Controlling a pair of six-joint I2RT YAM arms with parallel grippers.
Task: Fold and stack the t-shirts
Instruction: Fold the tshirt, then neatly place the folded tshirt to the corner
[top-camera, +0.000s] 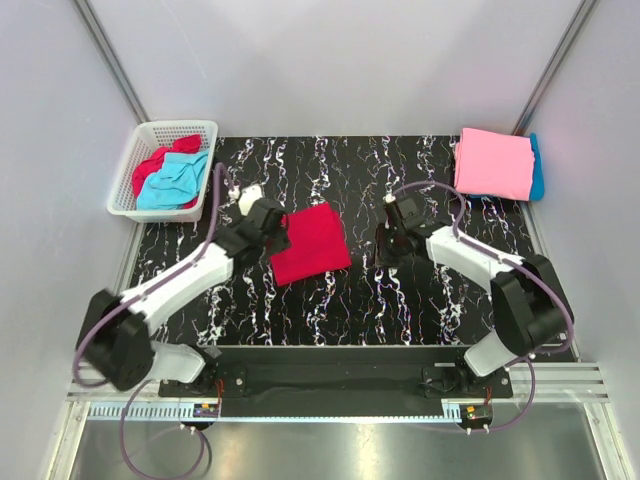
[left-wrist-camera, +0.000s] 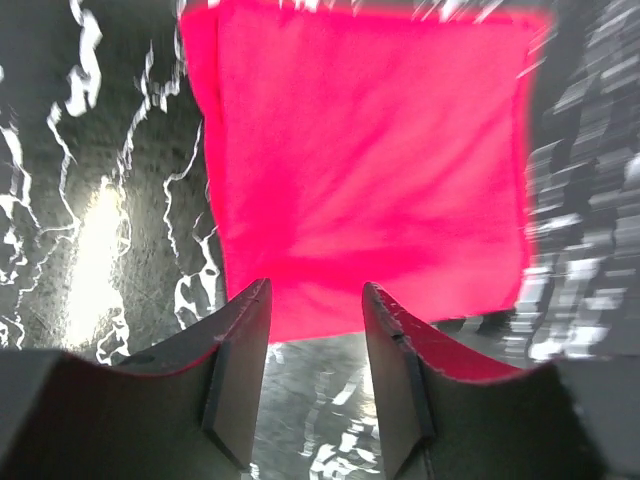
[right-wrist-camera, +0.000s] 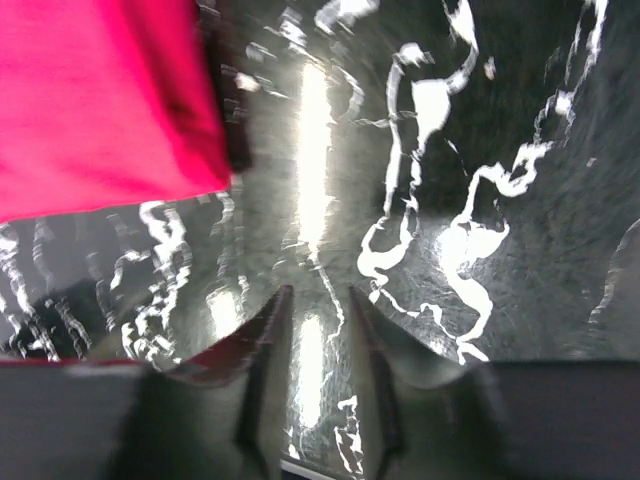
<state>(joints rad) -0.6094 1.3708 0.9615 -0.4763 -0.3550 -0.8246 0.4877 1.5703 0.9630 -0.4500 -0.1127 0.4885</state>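
Crimson t-shirt (top-camera: 311, 243) lay folded flat; left gripper (left-wrist-camera: 315, 300), half-open and empty, sat at its edge, and right gripper (right-wrist-camera: 318, 298), narrowly parted and empty, sat alongside, likely readying transfer onto the pink t-shirt (top-camera: 493, 162).

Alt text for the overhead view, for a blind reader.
A folded crimson t-shirt lies flat between the left gripper and right gripper. A folded pink t-shirt sits on a turquoise one far right; a white basket far left holds crumpled shirts.
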